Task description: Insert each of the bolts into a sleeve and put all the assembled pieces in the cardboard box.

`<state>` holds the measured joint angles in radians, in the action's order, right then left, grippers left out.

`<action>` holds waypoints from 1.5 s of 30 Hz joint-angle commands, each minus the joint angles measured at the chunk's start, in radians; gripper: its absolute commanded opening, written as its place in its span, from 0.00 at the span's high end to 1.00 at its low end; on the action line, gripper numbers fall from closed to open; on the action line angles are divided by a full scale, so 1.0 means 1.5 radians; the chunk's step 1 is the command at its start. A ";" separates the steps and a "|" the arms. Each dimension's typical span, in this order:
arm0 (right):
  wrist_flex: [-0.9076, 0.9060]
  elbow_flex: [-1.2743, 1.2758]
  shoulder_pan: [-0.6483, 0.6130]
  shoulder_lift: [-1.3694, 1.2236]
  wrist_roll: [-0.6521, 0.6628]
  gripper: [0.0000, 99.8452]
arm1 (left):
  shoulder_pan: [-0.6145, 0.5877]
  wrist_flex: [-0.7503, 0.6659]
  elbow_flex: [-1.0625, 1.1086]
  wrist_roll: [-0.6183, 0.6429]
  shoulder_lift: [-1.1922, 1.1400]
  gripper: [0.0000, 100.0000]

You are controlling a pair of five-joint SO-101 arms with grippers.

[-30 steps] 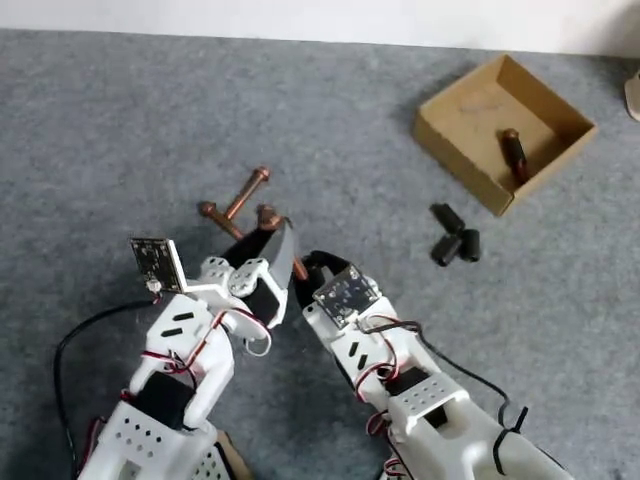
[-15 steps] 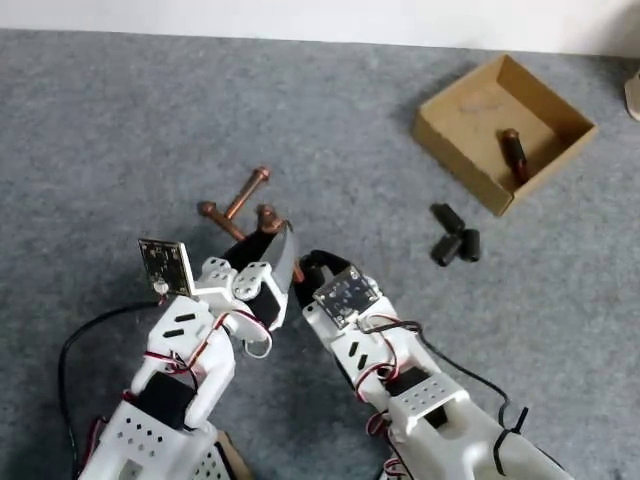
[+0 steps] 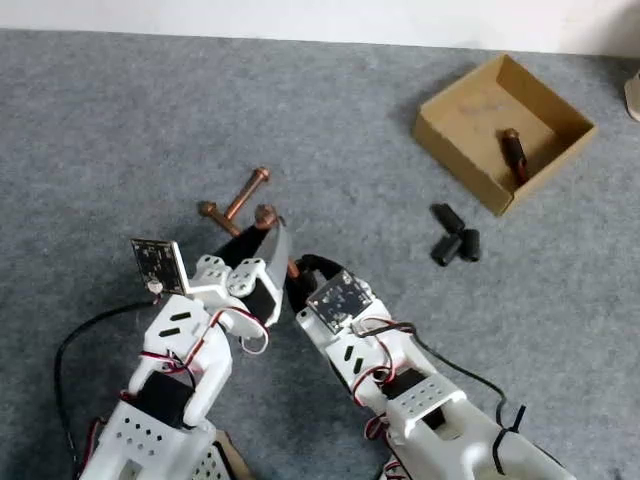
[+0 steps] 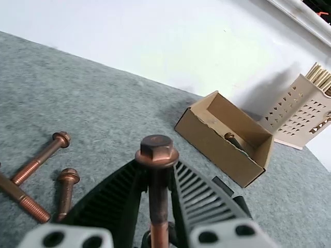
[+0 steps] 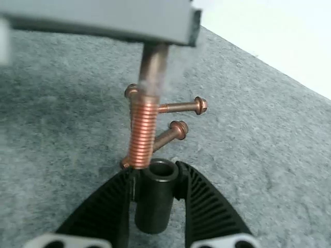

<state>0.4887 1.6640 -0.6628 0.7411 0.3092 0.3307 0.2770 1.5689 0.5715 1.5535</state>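
Copper bolt [image 5: 144, 135], top sticking out past left jaws, tip beside sleeve [image 5: 155, 199].

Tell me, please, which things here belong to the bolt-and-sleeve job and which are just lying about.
Part of the job:
- bolt in the left gripper
- sleeve in the right gripper
- loose bolts
- loose sleeves
- cardboard box
- assembled piece inside the box

Just lying about:
- perforated holder with sticks, beyond the box
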 commanded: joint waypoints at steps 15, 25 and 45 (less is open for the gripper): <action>-0.002 0.082 -0.004 0.022 0.000 1.00 | -0.013 0.004 -0.150 0.003 -0.235 0.99; -0.002 0.082 -0.004 0.022 0.001 1.00 | -0.013 -0.130 -0.096 0.006 -0.240 0.99; -0.002 0.082 -0.003 0.022 0.002 1.00 | -0.008 -0.130 -0.100 0.007 -0.241 0.99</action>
<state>0.4887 1.6640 -0.6644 0.7411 0.3092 0.3214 0.1128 1.4461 0.5700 1.1945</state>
